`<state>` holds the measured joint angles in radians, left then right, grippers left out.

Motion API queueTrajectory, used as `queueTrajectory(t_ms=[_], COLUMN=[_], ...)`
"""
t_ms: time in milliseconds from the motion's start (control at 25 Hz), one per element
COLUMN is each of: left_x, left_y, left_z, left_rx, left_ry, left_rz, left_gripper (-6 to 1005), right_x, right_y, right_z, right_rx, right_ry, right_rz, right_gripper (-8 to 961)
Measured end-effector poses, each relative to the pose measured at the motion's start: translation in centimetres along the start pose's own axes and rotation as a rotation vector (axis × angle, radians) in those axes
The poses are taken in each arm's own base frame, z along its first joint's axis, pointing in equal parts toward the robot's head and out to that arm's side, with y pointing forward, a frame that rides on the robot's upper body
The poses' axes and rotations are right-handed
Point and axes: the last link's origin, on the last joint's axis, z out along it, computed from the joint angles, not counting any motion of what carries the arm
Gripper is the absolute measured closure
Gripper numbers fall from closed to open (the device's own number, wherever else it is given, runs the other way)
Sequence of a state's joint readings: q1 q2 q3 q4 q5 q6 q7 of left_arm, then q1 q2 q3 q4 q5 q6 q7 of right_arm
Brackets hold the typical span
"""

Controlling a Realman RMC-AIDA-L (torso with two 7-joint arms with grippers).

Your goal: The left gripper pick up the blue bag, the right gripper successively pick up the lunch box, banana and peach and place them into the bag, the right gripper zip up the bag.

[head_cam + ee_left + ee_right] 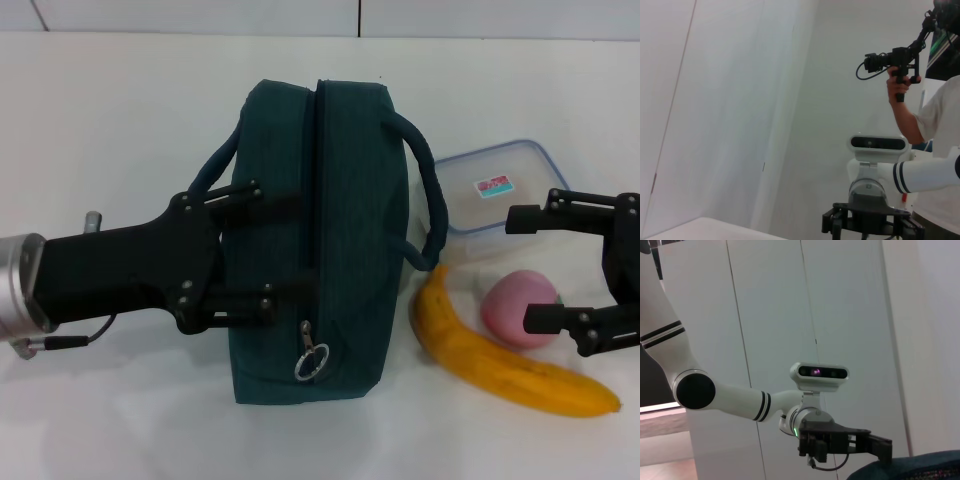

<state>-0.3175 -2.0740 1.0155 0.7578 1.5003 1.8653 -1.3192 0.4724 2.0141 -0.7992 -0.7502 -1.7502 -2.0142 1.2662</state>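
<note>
Looking down from the head, the blue bag (320, 240) lies zipped on the white desk (120, 120), the left pincer (285, 255) spread open over its left side. Right of it sit the lunch box (500, 195), banana (500, 365) and peach (520, 308) (the open right pincer (525, 268) has one finger over the peach). The left wrist view shows the right pincer (867, 222) and a person's hand (899, 85) holding a camera rig (892, 60). The right wrist view shows the left pincer (882, 449) above the bag's edge (920, 467).
</note>
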Motion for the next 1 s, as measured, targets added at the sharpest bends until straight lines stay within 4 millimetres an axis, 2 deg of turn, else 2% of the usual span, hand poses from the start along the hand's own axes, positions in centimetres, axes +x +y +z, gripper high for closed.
queueTrajectory(t_ms=[440,560,720,800,1000], left_x=[0.3,1.6,4.4,5.9,8.3], left_y=[-0.1,-0.3,-1.0,-1.9,-3.7], left_z=[0.0,0.2,-0.2,-0.9,-2.1], left_rx=[0.001,-0.005,0.010,0.072,0.250], left_ry=[0.012,0.042,0.041,-0.003,-0.160], left_rz=[0.007,0.002,-0.066,-0.125,-0.293], left_gripper=[138,138,138,138,138], right_x=[0.0,0.0,0.0,0.1,0.3], right_y=[0.0,0.0,0.0,0.1,0.2], right_z=[0.0,-0.1,-0.1,-0.1,-0.3], right_rx=[-0.002,0.005,0.004,0.004,0.014], right_ry=[0.001,-0.002,-0.001,-0.001,-0.003], right_rz=[-0.001,0.000,-0.002,-0.003,0.003], right_gripper=[79,79,79,79,78])
